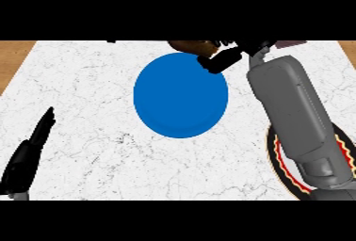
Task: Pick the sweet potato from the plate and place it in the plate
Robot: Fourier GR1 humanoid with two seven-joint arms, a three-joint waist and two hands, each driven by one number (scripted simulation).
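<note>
White marble counter, wood at its edges; blue plate at centre. At 12 o'clock, right hand curls round the sweet potato, mostly cut off. Forearm hides much of the patterned plate at 4 o'clock; left hand rests straight-fingered at 8 o'clock.

The bench is white marble with fine grey veining, edged by brown wood at its far corners. One plate is plain blue; the other plate is dark with red and yellow zigzag rings (partly hidden by the grey forearm).
</note>
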